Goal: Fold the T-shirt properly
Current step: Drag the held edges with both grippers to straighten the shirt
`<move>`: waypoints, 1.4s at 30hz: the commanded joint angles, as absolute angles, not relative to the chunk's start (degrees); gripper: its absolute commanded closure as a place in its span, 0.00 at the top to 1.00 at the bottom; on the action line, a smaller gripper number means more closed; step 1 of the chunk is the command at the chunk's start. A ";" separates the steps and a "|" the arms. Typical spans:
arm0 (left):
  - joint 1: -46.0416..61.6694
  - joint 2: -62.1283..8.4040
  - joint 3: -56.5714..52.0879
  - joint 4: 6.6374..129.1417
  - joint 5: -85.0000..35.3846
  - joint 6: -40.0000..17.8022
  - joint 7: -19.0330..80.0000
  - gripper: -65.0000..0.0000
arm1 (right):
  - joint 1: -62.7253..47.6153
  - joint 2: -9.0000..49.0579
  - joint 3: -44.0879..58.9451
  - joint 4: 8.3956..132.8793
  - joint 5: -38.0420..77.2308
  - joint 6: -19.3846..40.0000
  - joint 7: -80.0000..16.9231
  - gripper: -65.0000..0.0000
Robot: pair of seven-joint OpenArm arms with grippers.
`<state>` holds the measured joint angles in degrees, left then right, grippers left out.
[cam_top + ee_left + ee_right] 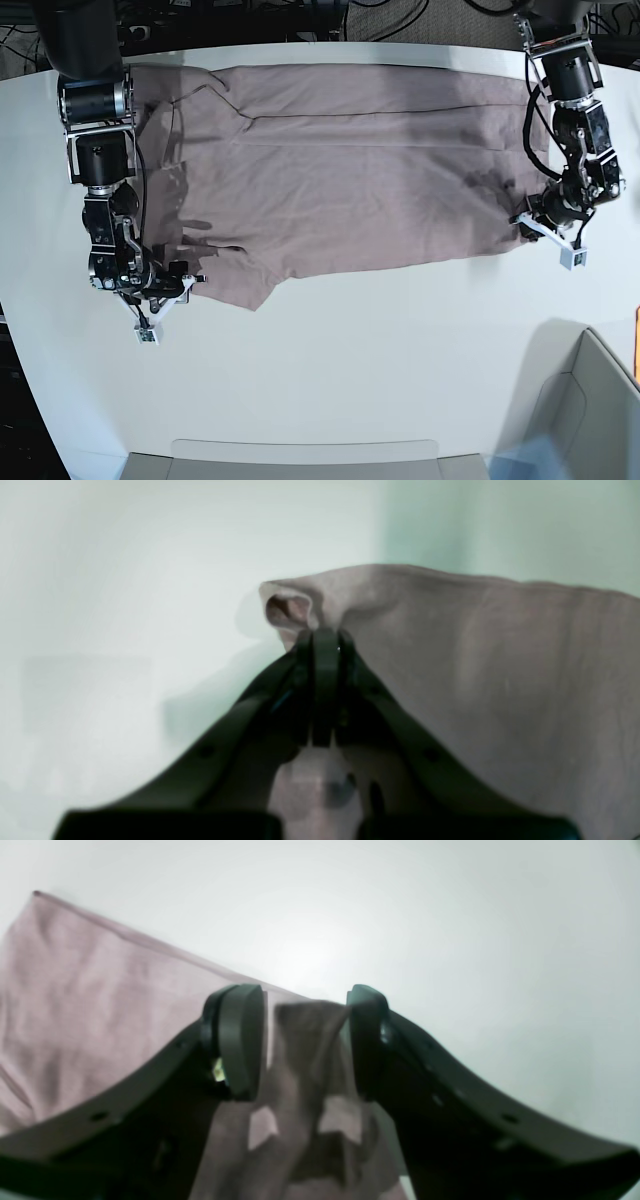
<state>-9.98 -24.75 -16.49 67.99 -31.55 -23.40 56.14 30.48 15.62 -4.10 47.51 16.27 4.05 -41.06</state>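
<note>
The mauve-pink T-shirt (350,180) lies spread wide across the far half of the white table (400,350), softly wrinkled. At the right in the base view, my left gripper (528,218) is at the shirt's right edge. In the left wrist view the left gripper (325,640) is shut on a bunched corner of the T-shirt (500,655). At the left of the base view, my right gripper (190,282) sits at the lower left corner. In the right wrist view the right gripper (305,1040) stands open, a fold of the T-shirt (90,990) lying loose between its fingers (240,1040).
A grey bin (600,400) stands at the near right corner, and a shallow grey tray (300,455) at the table's front edge. Dark cables run along the far edge behind the table. An orange object (636,345) shows at the right border.
</note>
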 commanded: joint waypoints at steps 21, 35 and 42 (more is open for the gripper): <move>-11.03 -25.71 -16.57 68.79 -32.13 -23.52 55.43 0.00 | 32.48 14.20 -6.90 48.75 16.31 4.44 -41.36 0.34; -11.03 -24.57 -16.84 69.05 -32.13 -23.52 55.43 0.00 | 32.48 14.37 -7.69 50.33 16.40 4.26 -41.71 0.00; -11.03 -24.75 -17.01 70.02 -32.13 -23.52 55.52 0.00 | 31.52 14.73 -7.69 59.82 16.40 4.35 -45.49 0.00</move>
<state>-9.80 -23.66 -16.51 68.60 -31.44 -23.27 56.53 29.85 14.24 -8.05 58.96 16.27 4.27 -46.52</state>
